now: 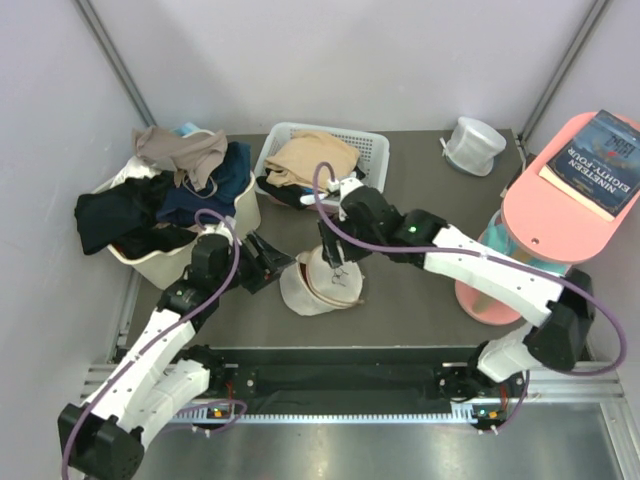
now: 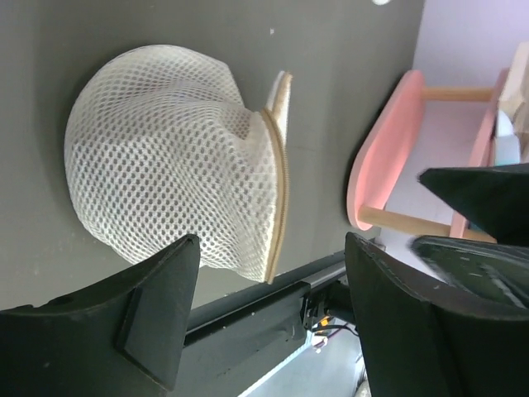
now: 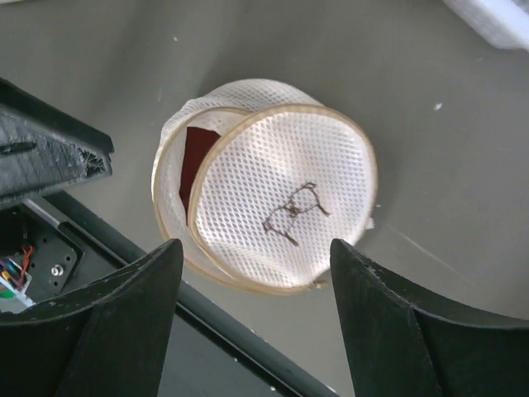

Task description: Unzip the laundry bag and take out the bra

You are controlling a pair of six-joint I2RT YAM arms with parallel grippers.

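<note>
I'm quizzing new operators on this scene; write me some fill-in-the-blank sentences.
The left pincer and right pincer are both ___.
An opening in the laundry bag shows something dark ___.
The book lies on a ___ stool.
Missing: open; red; pink.

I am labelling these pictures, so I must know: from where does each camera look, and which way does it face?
Top external: above and behind the robot, looking down on the table; left arm and right arm show whole, left gripper beside the laundry bag, right gripper over it.
Left wrist: on the left arm, facing the bag's mesh side; its own open fingers frame the bottom.
Right wrist: on the right arm, looking down on the bag's round face; its own open fingers show below.
Shared: all three views show the bag.
</note>
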